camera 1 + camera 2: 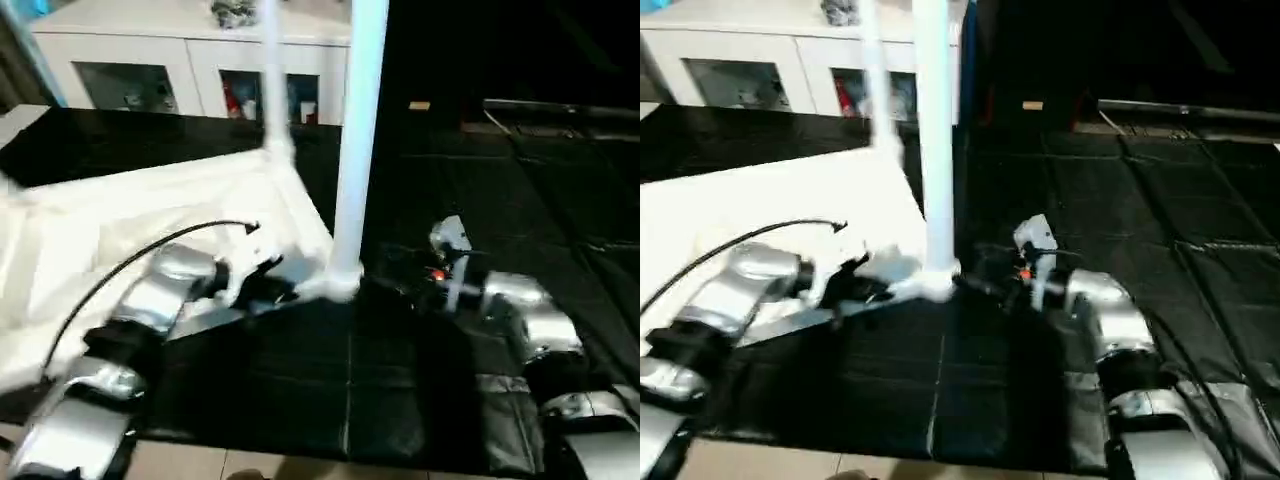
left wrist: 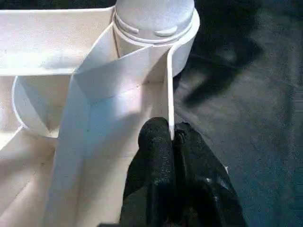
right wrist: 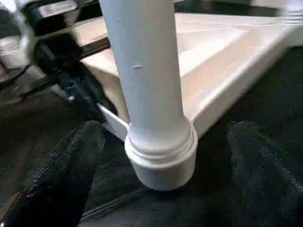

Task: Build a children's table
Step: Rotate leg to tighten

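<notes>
The white plastic rectangular table top (image 1: pixel 150 210) lies underside up on the black floor mat (image 1: pixel 480 180), toward nine o'clock in the head views. A long white round tube leg (image 1: pixel 358 130) stands upright in its near corner socket (image 3: pixel 161 156), and a second white leg (image 1: pixel 272 75) rises at the far corner near twelve o'clock. The left gripper (image 2: pixel 170 137) is clenched on the thin rim wall (image 2: pixel 169 85) just beside that socket. The right gripper (image 3: pixel 161 137) stands spread wide, its black fingers (image 3: pixel 61 170) on either side of the leg without touching it. A white glass-door cabinet (image 1: pixel 190 70) stands behind.
</notes>
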### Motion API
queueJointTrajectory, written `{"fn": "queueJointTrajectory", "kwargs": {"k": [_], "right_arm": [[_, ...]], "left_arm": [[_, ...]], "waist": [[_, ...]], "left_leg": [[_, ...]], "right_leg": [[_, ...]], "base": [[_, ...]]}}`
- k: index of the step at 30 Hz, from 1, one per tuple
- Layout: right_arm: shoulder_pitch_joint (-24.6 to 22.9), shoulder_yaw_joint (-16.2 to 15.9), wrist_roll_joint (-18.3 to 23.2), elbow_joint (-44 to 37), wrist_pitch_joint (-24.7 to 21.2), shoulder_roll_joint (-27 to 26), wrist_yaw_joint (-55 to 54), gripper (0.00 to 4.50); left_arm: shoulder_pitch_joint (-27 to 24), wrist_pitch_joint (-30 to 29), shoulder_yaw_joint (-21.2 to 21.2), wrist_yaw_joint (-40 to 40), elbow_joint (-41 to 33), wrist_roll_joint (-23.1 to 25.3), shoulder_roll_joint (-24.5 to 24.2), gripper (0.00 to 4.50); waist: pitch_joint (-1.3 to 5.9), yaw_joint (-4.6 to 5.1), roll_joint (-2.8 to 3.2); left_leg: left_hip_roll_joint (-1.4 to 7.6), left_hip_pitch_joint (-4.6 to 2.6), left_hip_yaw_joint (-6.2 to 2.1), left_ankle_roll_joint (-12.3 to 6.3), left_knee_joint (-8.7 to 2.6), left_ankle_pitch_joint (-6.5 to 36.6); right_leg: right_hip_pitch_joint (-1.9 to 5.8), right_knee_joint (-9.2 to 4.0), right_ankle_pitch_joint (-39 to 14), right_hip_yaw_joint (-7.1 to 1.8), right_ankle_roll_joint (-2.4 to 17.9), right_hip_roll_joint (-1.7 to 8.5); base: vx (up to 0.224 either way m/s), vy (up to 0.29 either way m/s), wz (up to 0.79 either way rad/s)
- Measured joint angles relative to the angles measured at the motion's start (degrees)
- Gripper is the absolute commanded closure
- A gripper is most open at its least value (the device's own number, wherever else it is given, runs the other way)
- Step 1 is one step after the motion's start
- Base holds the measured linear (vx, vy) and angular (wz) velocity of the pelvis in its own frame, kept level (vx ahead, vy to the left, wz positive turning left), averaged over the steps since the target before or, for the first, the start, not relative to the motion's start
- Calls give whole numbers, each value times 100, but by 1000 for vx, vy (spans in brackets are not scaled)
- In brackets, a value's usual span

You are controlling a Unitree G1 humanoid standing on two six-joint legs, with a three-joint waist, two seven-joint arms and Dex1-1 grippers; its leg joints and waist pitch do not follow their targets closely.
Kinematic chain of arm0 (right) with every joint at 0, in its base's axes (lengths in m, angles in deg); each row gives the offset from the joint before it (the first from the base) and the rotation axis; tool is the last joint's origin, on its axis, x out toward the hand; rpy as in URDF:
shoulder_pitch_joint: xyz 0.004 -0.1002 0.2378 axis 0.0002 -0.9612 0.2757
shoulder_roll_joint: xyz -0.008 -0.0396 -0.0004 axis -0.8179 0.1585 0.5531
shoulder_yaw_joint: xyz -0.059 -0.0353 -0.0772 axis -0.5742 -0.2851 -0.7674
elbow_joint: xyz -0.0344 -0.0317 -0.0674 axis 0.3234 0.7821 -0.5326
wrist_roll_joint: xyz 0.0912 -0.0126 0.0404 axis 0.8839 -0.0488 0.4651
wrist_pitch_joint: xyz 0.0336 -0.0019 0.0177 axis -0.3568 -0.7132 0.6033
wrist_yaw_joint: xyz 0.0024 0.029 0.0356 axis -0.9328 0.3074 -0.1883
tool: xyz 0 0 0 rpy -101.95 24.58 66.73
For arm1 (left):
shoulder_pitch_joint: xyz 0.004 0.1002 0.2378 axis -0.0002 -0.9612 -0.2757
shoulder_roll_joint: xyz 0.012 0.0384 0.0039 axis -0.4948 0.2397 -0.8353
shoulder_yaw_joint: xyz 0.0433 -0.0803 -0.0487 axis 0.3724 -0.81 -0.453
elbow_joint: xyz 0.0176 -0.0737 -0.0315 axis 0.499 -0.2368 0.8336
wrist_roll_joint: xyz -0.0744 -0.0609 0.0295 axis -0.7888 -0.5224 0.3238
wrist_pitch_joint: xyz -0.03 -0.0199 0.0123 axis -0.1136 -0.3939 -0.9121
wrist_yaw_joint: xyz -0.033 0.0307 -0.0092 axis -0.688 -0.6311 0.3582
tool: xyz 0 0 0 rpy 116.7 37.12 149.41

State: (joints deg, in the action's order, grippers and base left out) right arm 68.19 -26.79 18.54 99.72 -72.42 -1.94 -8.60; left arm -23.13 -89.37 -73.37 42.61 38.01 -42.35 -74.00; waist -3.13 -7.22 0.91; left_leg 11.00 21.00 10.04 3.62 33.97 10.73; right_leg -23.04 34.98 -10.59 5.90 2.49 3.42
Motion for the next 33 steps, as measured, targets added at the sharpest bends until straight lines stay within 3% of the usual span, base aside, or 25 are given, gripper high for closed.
{"fn": "queueJointTrajectory", "kwargs": {"k": [4, 8, 9, 14, 21, 33], "right_arm": [[208, -226, -2, 25, 4, 104, 691, 6], [341, -391, 1, 159, 11, 2, 1035, 6], [362, -402, 1, 239, 10, -19, 1103, 35], [366, -547, 8, 392, -9, -57, 1499, 48], [458, -732, -103, 514, 22, -71, 1688, 111], [519, -783, -111, 669, 106, -121, 1890, 192]], "left_arm": [[-104, 268, 189, 640, -230, -36, -258, 450], [-103, 467, 281, 910, -245, -29, -341, 450], [-102, 488, 297, 954, -247, -31, -341, 450], [-103, 517, 381, 1098, -315, -33, -363, 450], [-104, 565, 416, 1185, -349, -33, -371, 450], [-124, 628, 442, 1242, -378, -32, -381, 450]], "waist": [[0, -98, -1], [0, -134, -3], [0, -135, -4], [-1, -137, -7], [-1, -153, -8], [0, -175, -12]], "left_leg": [[1, 6, 0, -1, 0, 0], [0, 7, 0, -1, 3, 0], [0, 7, 0, -1, 5, 0], [1, 7, 0, -1, 8, 0], [1, 10, 0, -1, 11, 0], [1, 9, 0, -2, 13, 0]], "right_leg": [[-2, -2, -3, 0, -2, 0], [-1, -2, -3, 0, -2, 2], [-1, -1, -3, 0, -2, 3], [0, 4, -4, 0, -2, 3], [0, 4, -4, 0, -2, 3], [0, 5, -4, 0, -2, 3]], "base": [[0, 0, 0], [0, 0, 0], [0, 0, 0], [0, 0, 0], [0, 0, 0], [0, 0, 0]]}}
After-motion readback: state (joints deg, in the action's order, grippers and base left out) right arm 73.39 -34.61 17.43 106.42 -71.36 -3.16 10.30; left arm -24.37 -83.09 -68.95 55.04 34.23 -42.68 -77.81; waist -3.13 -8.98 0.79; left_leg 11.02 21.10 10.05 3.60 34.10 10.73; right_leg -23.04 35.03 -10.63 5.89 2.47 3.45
